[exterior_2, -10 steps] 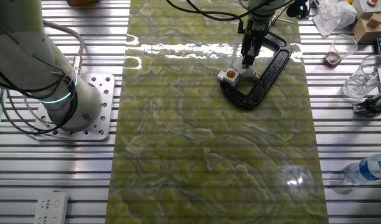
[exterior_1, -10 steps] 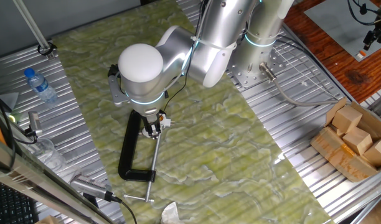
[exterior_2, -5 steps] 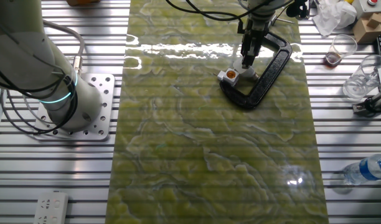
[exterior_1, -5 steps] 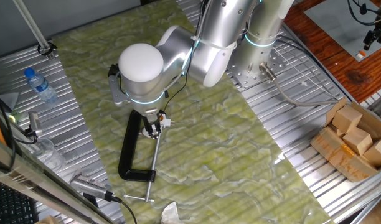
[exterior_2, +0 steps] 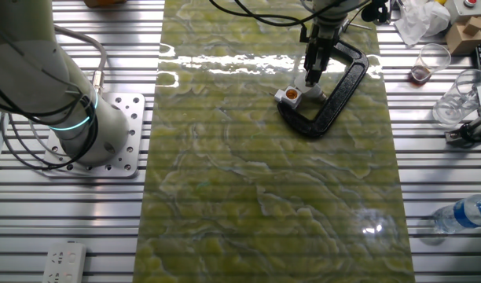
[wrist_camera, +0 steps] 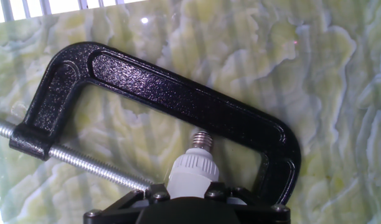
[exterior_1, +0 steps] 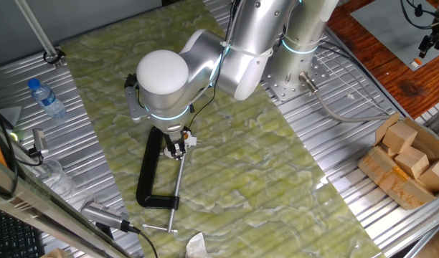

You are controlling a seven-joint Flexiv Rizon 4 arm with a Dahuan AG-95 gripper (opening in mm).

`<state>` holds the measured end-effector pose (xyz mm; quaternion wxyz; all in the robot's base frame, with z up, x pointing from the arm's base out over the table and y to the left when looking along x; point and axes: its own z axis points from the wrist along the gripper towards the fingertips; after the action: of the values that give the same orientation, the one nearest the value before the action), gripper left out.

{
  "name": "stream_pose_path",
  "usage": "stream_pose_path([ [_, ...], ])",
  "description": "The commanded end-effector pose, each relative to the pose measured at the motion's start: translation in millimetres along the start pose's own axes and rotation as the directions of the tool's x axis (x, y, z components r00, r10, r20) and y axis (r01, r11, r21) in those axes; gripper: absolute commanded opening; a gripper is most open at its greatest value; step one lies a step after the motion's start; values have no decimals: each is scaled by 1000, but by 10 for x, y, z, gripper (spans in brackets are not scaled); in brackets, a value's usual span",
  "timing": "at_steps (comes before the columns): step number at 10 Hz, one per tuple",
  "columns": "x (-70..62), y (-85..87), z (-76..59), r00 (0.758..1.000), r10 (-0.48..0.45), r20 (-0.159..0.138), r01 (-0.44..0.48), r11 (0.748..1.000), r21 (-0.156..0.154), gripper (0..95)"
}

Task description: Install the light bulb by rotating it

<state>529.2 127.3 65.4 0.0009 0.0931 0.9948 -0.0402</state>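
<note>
Light bulb (wrist_camera: pixel 193 168), no legible markings

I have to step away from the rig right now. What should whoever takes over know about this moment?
Claw: shut on the light bulb, metal screw base pointing out ahead.
The bulb is held over the black C-clamp on the green mat.
The white socket block with orange centre sits beside the clamp, empty.
Done: bulb grasped.
Left: seat the base in the socket, rotate it home.

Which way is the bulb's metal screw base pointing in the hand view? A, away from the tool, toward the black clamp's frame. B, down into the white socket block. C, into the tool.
A: held by the tool, the light bulb has its threaded base outward, toward the C-clamp frame.
</note>
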Motion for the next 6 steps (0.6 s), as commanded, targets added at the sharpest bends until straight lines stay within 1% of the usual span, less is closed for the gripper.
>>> stream_pose_path([
  [1, 0, 1, -4, 1000, 0, 0, 0, 1000, 0, 380],
  [2, 1, -34, -174, 997, -77, 1, 77, 996, 39, 380],
  [3, 1, -31, -172, 997, -83, 5, 83, 996, 37, 760],
  [6, 0, -30, -146, 996, -84, 6, 83, 996, 38, 760],
])
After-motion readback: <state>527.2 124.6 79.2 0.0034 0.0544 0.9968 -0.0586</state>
